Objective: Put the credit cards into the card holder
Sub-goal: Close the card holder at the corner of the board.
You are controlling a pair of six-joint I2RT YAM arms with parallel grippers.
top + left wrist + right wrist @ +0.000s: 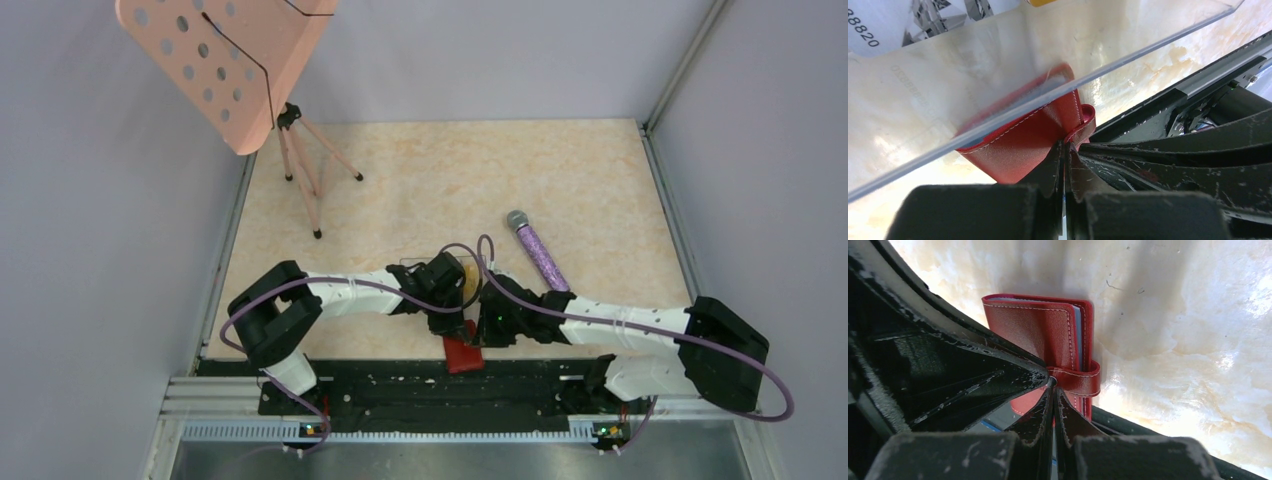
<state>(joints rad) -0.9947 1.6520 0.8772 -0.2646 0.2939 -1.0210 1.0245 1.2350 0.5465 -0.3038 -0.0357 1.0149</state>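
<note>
- Credit cards (469, 275) are not in the red leather card holder (1033, 325) as far as I can see. A yellow one shows just beyond it in the overhead view. A pale printed one (878, 25) lies behind a clear plastic panel (973, 75) in the left wrist view.
- That holder lies flat at the near edge of the marble-patterned surface (450, 170), between my two arms. It is folded shut, with its strap (1080, 381) looped around the open side.
- Pale edges show between the covers; I cannot tell whether they are sleeves or cards already inside.
- My right gripper (1053, 387) has its jaws together, and the strap's end runs straight into the tips. I read that as a pinch on the strap, placed there to pull the closure free.
- My left gripper (1065, 150) also has its jaws together, tips over the middle of the holder's cover, right at the strap's inner end. Whether it has caught any leather I cannot tell.
- I judge the pairing this way: one gripper braces the light holder while the other peels the strap, since otherwise the whole thing would slide with the pull.
- I put the task at the opening step; no card can go in until the covers part.
- My worry is that both sets of tips crowd the same spot. They could fight over the strap or drag the holder off the near edge.
</note>
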